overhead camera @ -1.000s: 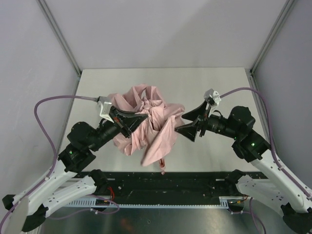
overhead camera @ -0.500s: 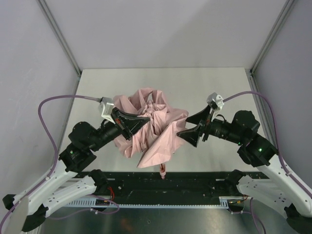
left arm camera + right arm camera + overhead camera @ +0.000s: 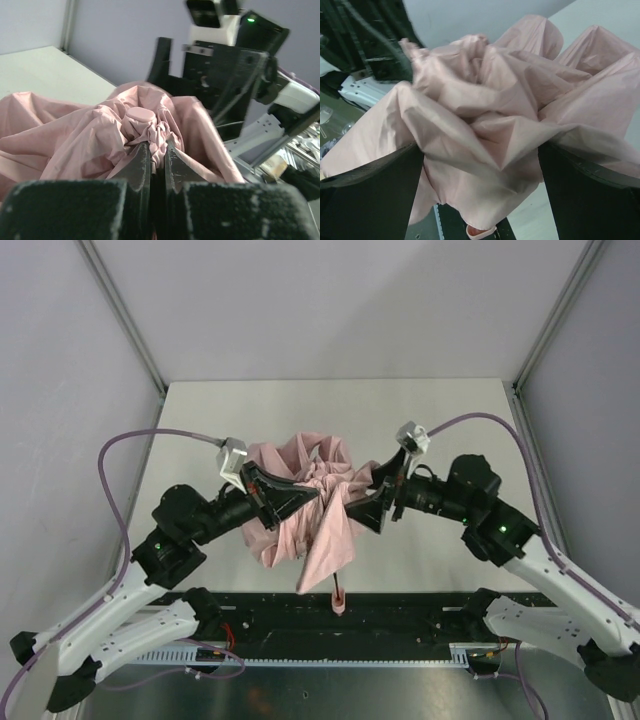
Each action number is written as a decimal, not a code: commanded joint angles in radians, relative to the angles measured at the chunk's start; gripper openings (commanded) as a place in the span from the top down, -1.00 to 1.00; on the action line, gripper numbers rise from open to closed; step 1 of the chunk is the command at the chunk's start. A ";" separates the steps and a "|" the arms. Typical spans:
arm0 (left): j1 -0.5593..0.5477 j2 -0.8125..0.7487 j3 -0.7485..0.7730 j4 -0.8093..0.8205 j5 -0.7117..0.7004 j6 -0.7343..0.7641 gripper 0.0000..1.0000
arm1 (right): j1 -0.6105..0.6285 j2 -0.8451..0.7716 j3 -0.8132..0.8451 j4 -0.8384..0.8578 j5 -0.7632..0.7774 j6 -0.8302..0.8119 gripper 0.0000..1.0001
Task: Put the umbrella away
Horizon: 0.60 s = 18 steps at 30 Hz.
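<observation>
- Top external view: the umbrella [image 3: 312, 502] hung as a crumpled pale pink bundle above the near middle of the table [image 3: 450, 420], held clear of its surface.
- The small pink handle [image 3: 339, 598] pointed down past the near edge of the table.
- The left gripper [image 3: 302, 497] reached in over the left half of the table, with its fingertips at the gathered middle of the bundle.
- The right gripper [image 3: 368, 502] reached in over the right half of the table. Its two fingers were spread against the right side of the bundle.
- Left wrist view: the left gripper [image 3: 157, 157] had its jaws drawn almost together, with only a thin gap between them. They pinched a gathered fold of the umbrella [image 3: 90, 135] directly below the round cap [image 3: 140, 116].
- The right arm [image 3: 230, 60] stood behind the bundle, and a strip of the table [image 3: 40, 70] showed at far left.
- Right wrist view: the right gripper [image 3: 480, 195] had its jaws wide apart. The umbrella [image 3: 485, 100] filled the space between them, and fabric lay over both fingers [image 3: 370, 200].
- Whether the fingers pressed on the fabric could not be told.
- The handle [image 3: 480, 231] showed at the bottom edge, and the table [image 3: 610, 15] lay beyond at upper right.
</observation>
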 commanded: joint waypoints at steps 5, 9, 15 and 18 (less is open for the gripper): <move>0.008 -0.011 -0.018 0.225 0.207 -0.060 1.00 | 0.037 0.122 0.037 0.172 0.073 0.031 -0.99; 0.006 0.000 -0.040 0.297 0.269 -0.086 1.00 | 0.055 0.165 0.036 0.245 -0.012 0.043 -0.99; 0.007 0.013 -0.036 0.328 0.320 -0.084 1.00 | 0.089 0.165 0.035 0.302 -0.285 0.002 -0.99; 0.007 0.020 -0.029 0.339 0.373 -0.077 1.00 | 0.093 0.144 0.032 0.281 -0.358 -0.027 -0.99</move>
